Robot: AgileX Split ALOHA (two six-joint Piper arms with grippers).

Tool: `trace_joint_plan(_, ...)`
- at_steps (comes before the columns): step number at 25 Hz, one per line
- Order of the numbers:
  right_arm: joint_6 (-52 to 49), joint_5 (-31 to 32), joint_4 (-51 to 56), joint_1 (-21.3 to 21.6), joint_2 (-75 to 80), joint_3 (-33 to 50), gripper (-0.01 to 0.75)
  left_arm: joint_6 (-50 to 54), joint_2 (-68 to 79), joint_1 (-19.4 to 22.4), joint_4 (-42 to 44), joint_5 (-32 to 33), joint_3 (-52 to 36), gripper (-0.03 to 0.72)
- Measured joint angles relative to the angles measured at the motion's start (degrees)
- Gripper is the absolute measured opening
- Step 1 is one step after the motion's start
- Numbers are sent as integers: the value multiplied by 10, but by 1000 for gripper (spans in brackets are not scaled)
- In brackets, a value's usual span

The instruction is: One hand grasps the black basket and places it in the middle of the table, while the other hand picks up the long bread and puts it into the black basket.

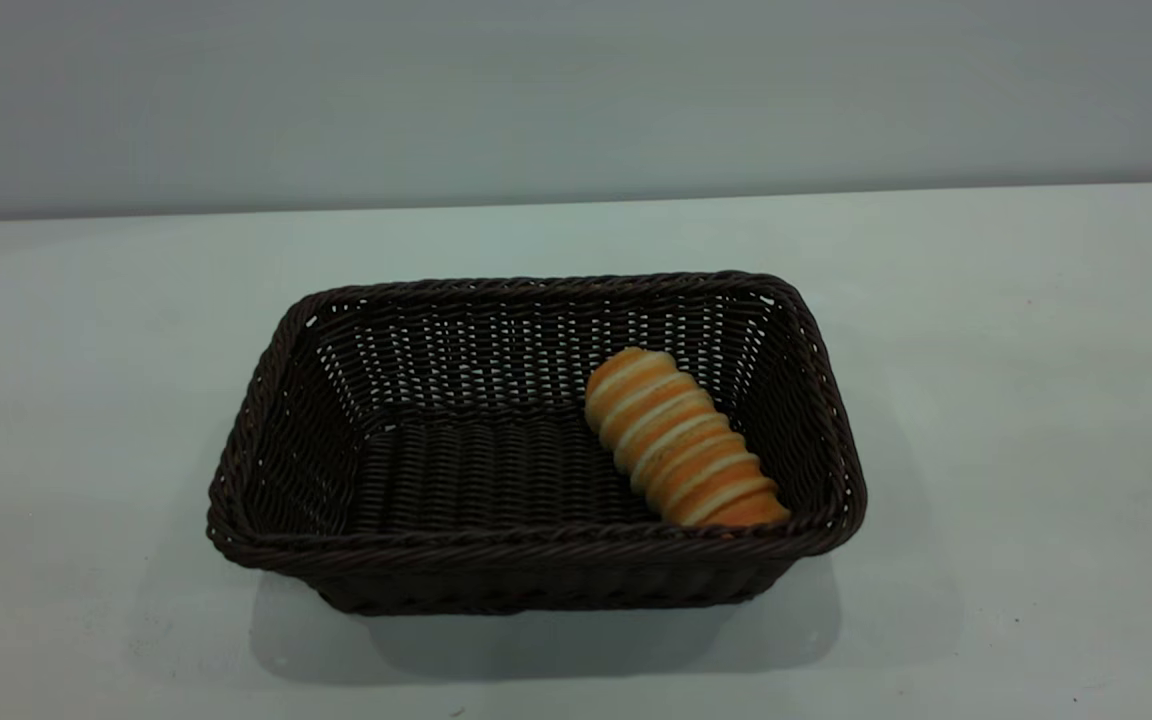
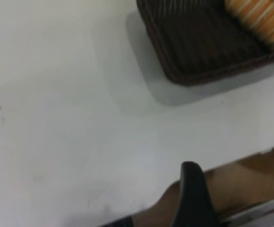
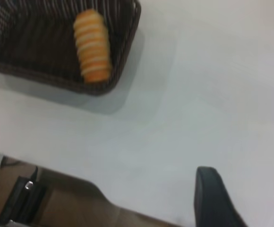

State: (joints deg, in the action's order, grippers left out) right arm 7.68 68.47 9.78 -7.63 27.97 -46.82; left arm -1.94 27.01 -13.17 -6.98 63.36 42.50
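The black basket (image 1: 276, 420) stands on the white table (image 1: 1036, 350) near its middle. The long bread (image 1: 681, 440) lies inside the basket at its right end, slanted, one end against the front wall. Neither gripper shows in the exterior view. In the left wrist view my left gripper (image 2: 191, 198) is over the table's near edge, well away from the basket's corner (image 2: 184, 66). In the right wrist view my right gripper (image 3: 248, 203) is open and empty over bare table, well away from the basket (image 3: 123, 56) and the bread (image 3: 93, 45).
The table's edge (image 2: 250, 158) runs close to the left gripper, with brown floor beyond it. The right wrist view shows the same edge (image 3: 80, 182) and dark gear (image 3: 21, 201) below the table. Bare tabletop surrounds the basket on all sides.
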Motion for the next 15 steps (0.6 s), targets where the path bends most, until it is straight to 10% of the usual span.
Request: trace_joint_plan(15, -7, -35, -42, 0, -172, 186, 337, 60, -96, 0, 79, -1, -102, 552)
